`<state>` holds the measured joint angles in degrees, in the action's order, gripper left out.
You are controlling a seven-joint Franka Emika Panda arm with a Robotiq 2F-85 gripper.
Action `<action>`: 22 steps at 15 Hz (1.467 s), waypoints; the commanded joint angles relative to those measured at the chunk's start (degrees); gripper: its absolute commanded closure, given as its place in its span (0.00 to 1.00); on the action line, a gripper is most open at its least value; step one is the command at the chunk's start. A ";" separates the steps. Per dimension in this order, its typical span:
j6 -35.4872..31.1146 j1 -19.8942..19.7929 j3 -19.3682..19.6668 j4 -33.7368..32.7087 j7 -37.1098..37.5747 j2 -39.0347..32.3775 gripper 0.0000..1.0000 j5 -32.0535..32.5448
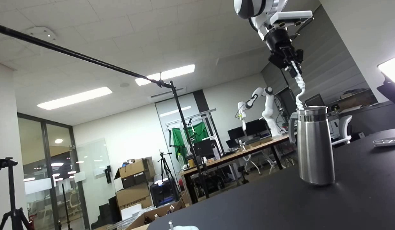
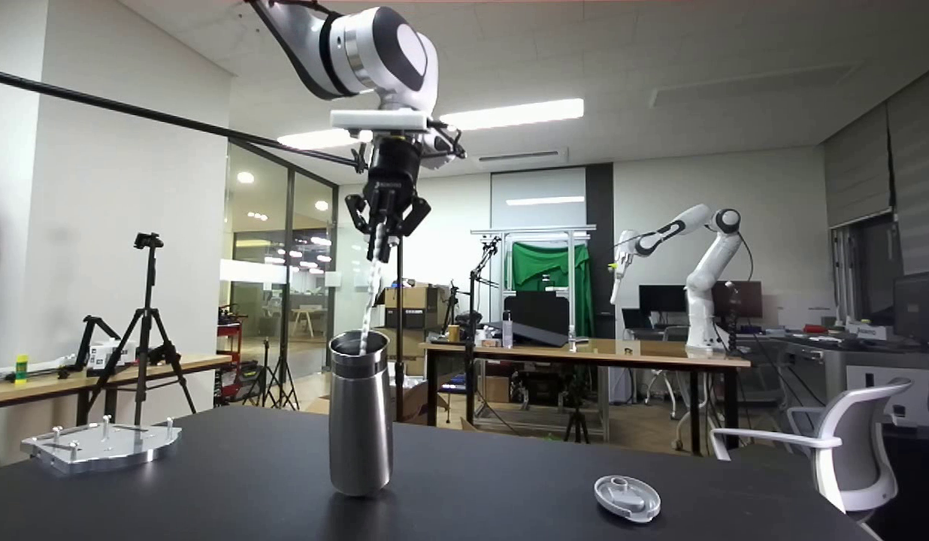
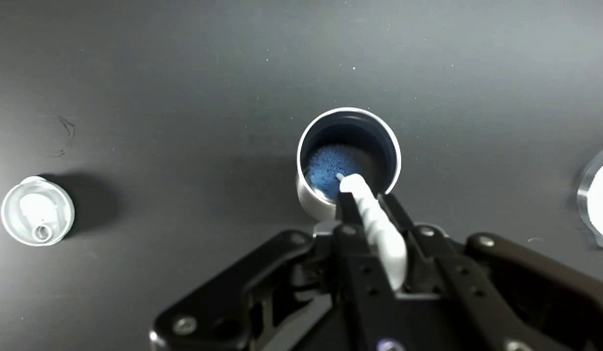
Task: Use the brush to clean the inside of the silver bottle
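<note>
The silver bottle (image 1: 315, 150) stands upright on the black table, with its handle visible on one side. It shows in an exterior view (image 2: 361, 428) and from above in the wrist view (image 3: 313, 205). My gripper (image 2: 380, 248) is above the bottle's open mouth, with its fingers closed around the white twisted handle of the brush (image 2: 373, 293). The brush (image 1: 300, 83) slants down through the mouth. In the wrist view, the gripper (image 3: 369, 197) holds the brush handle (image 3: 374, 219), and blue bristles show inside the bottle. The bottle walls hide the brush's lower end in both exterior views.
A round grey-white lid (image 2: 627, 499) lies on the table (image 2: 494, 481); it also shows in the wrist view (image 3: 37, 212). A flat clear-and-silver plate with upright posts (image 2: 104, 446) sits on the opposite side of the bottle, partly visible at the wrist view's right edge (image 3: 601, 202).
</note>
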<state>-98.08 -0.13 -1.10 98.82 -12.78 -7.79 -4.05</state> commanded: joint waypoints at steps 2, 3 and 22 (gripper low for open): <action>-3.51 0.33 -0.49 3.64 -0.03 -0.71 0.96 -0.43; -4.45 0.52 -0.65 4.08 0.35 -0.86 0.96 -0.29; -12.36 3.92 -2.84 5.01 1.78 -2.29 0.96 3.45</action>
<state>-110.74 3.60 -3.74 104.31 -12.59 -10.15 -1.94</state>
